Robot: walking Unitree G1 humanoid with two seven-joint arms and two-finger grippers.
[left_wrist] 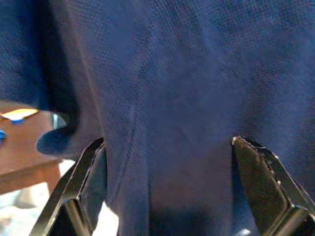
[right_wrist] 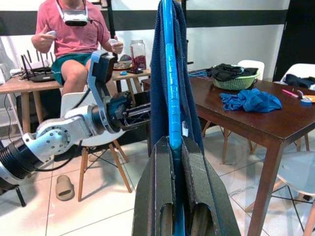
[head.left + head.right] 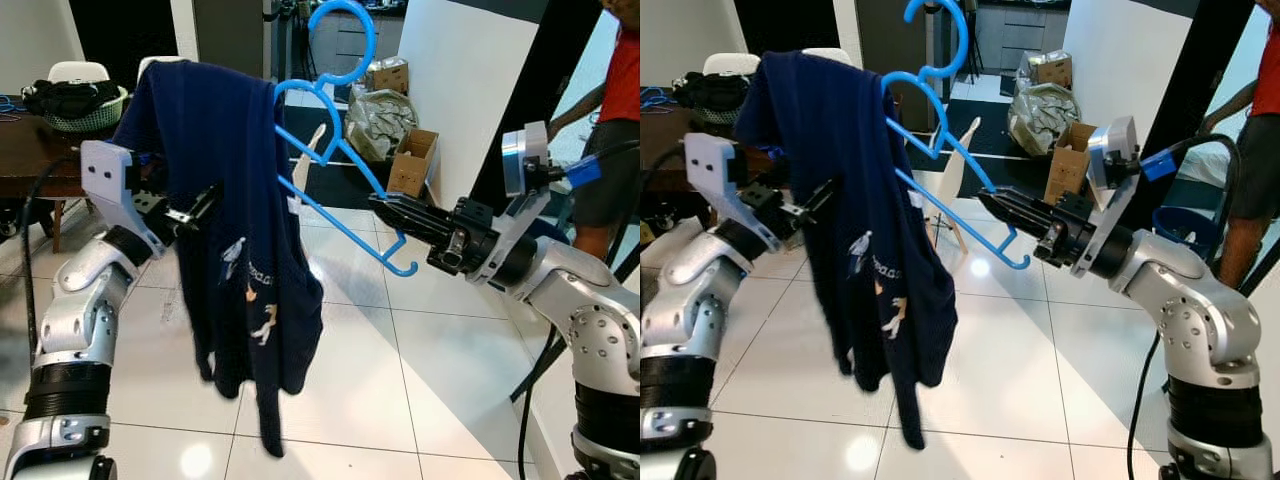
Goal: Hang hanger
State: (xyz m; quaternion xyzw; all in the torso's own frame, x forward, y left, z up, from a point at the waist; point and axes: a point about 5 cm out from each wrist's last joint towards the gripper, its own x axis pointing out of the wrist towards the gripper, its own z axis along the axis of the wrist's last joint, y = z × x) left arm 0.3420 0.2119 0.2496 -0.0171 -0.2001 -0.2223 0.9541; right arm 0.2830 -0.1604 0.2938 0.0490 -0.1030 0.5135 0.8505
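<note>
Here I see a bright blue plastic hanger (image 3: pixel 335 160), navy shirt (image 3: pixel 225 230) draped over one shoulder. Its bar slants down toward my right pincer (image 3: pixel 385 207), clenched on it, hook uppermost. My left pincer (image 3: pixel 205 200) is spread against the cloth.

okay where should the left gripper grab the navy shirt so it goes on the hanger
Grip the navy shirt high at its shoulder, coming from the robot's left, where the left gripper already faces it. It drapes unevenly over the blue hanger, which the right gripper steadies.
</note>
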